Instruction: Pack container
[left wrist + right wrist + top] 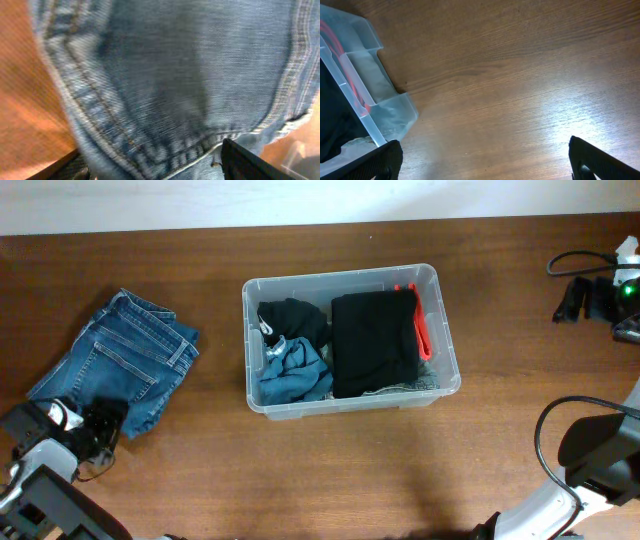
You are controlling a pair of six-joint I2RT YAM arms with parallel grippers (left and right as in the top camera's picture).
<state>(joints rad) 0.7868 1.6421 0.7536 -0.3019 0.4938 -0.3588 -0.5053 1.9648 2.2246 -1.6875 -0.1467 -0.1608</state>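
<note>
Left wrist view, nearest to us: what do we have?
— We have the folded pale blue denim jeans (pixel 165 75) filling almost the whole picture, seams and stitching close up, lying on the brown wooden table (pixel 25 125). The left gripper (pixel 155 170) is spread wide. We see one dark finger (pixel 250 162) low on the right and the other low on the left, with denim between them.
— Is it pinching the cloth?
— No, the jaws stand far apart. We cannot tell whether they touch the fabric.
— And the right wrist camera?
— There the right gripper (pixel 490 165) is also spread, both dark tips at the bottom corners, with only bare wood between them. Further off, at the left edge, we see a rounded corner of the large clear plastic rectangular container (pixel 395 112).
— Now from overhead, front edge to back?
— The left arm sits at the lower left, its tip over the near corner of the jeans. The container (pixel 350 402) stands mid-table, well apart from the jeans. Inside it we see a crumpled blue cloth (pixel 292 372) at the near left, a crumpled black garment (pixel 295 320) behind it, and a folded black garment (pixel 372 345) with a red-orange trim (pixel 420 320) filling the right half. Farthest off, at the right edge, the right gripper hangs open above the wood.
</note>
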